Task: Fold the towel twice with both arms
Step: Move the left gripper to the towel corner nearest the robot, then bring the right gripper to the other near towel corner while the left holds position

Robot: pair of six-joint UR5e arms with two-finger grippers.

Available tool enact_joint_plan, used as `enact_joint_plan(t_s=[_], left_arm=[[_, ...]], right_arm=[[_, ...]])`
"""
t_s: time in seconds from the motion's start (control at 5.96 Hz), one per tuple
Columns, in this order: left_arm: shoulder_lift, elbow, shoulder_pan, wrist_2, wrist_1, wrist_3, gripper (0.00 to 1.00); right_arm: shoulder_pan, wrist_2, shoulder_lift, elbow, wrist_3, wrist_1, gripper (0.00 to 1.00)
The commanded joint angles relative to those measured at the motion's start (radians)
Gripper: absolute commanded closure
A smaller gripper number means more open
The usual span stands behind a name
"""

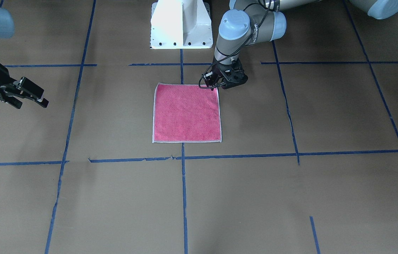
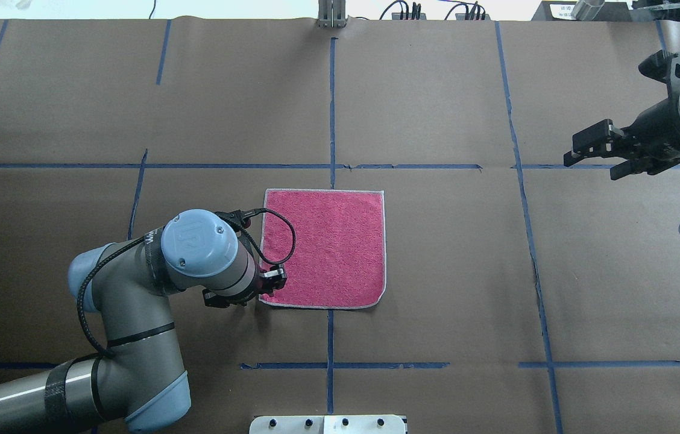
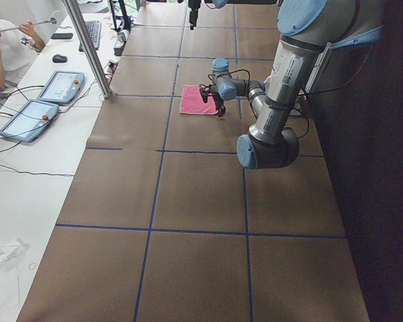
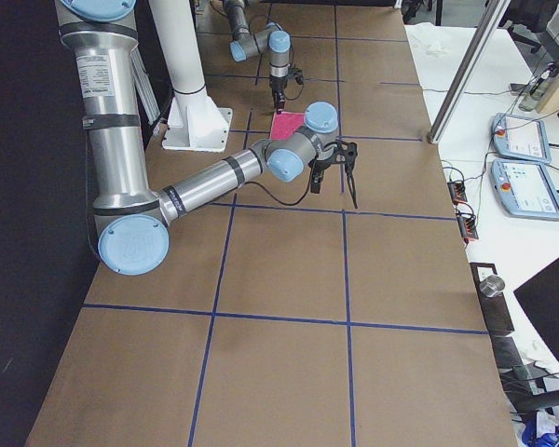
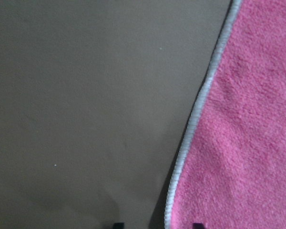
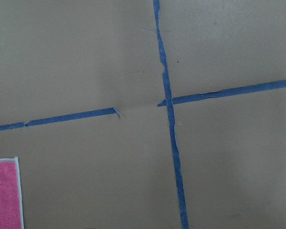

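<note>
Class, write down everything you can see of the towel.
The towel is a square of terry cloth, pink-red face up, with a whitish stitched border and rounded corners. It lies flat and unfolded on the brown-papered table, across a blue tape line. The left gripper straddles its edge at the corner nearest that arm; whether it touches is unclear.

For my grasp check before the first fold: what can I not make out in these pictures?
- Whether the left hand touches the towel: overhead, its wrist covers the fingertips; the left wrist view cuts them off at the bottom edge.
- The towel's underside: it lies flat, hidden in every view.
- Left hand in both side views: too small to judge.
</note>
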Motion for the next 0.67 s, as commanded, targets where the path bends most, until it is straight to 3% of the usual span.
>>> enact_joint_plan(t_s=[0.0,0.17,0.5], left_arm=[[-0.002,0.001,0.005,-0.001,-0.002,-0.001,0.8],[-0.002,-0.001,0.005,-0.001,-0.002,-0.001,0.92],[-0.005,-0.008,0.005,-0.006,-0.016,-0.001,0.97]], right_arm=[[-0.021,-0.019,0.0,0.003,0.006,0.0,0.0],[-0.056,-0.051,0.0,0.011,0.038,0.0,0.0],[-0.177,-0.143,0.041,0.031,0.187,-0.002,0.0]])
